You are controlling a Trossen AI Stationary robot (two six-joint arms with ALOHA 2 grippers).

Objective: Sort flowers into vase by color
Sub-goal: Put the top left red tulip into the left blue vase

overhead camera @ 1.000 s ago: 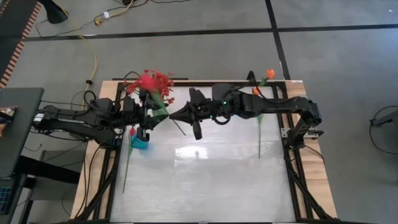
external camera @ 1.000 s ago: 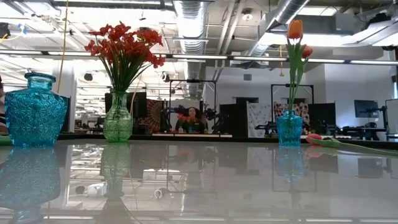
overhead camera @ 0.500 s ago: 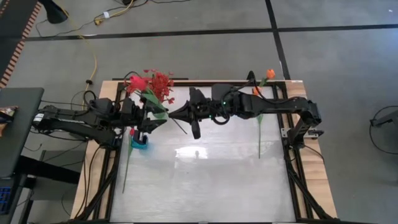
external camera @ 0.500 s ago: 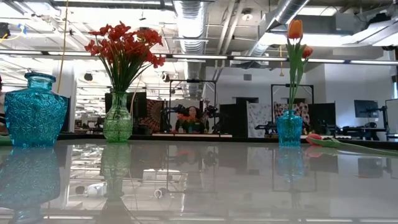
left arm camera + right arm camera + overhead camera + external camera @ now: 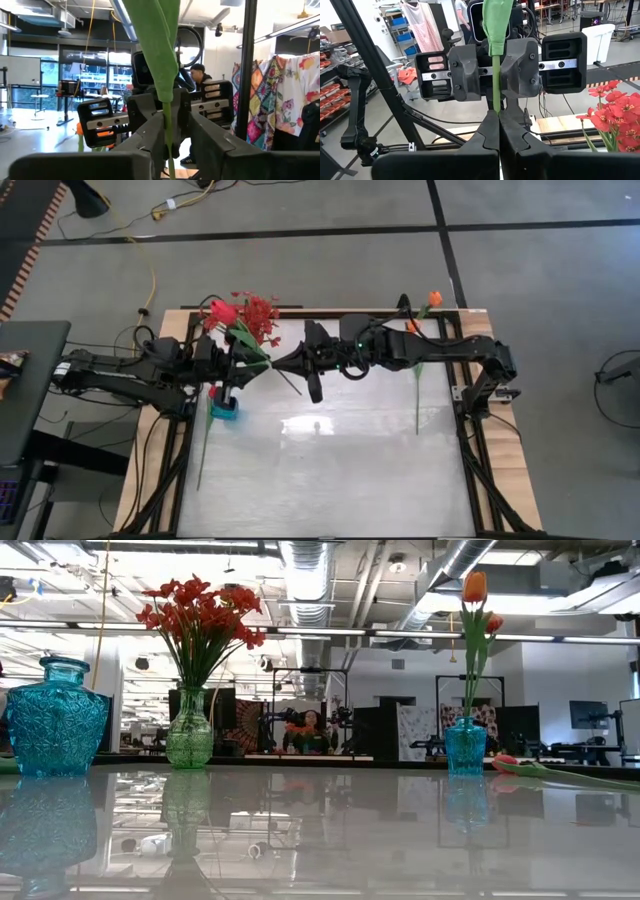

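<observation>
Right pincer (image 5: 272, 364) pressed tight on the red tulip's stem (image 5: 495, 90); left pincer (image 5: 252, 368) narrowed around the same stem, facing it. Stem upright between them, bud (image 5: 222, 313) up, above the desk top, left of its middle.

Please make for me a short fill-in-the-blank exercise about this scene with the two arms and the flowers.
1. In the low view, the bushy red flowers stand in a ____ vase.
2. The right gripper and the left gripper meet on the same green ____.
3. The orange tulip stands in a ____ vase.
4. Seen from above, one flower lies near the table's ____ edge.

Missing words: green; stem; blue; left
</observation>
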